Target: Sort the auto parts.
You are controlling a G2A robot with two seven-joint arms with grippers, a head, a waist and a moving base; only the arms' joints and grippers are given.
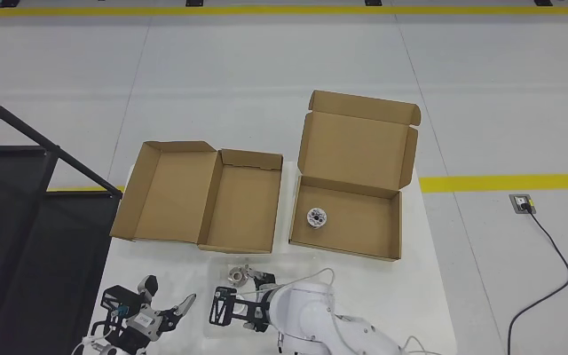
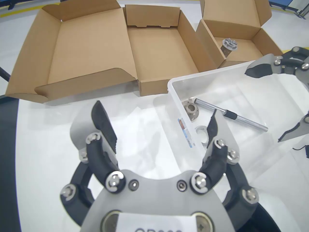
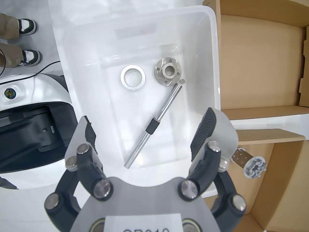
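White table (image 1: 417, 284); grey floor (image 1: 222, 71) with a yellow line (image 1: 479, 184) beyond the clear bin (image 3: 214, 49). Right gripper (image 3: 147, 117) over the bin, left gripper (image 2: 155, 109) beside it. Both jaws wide, empty.

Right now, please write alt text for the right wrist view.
The open right gripper hovers above a clear plastic bin holding a metal rod, a flat ring and a flanged hub. Two open cardboard boxes stand beside the bin; one holds a grey part.
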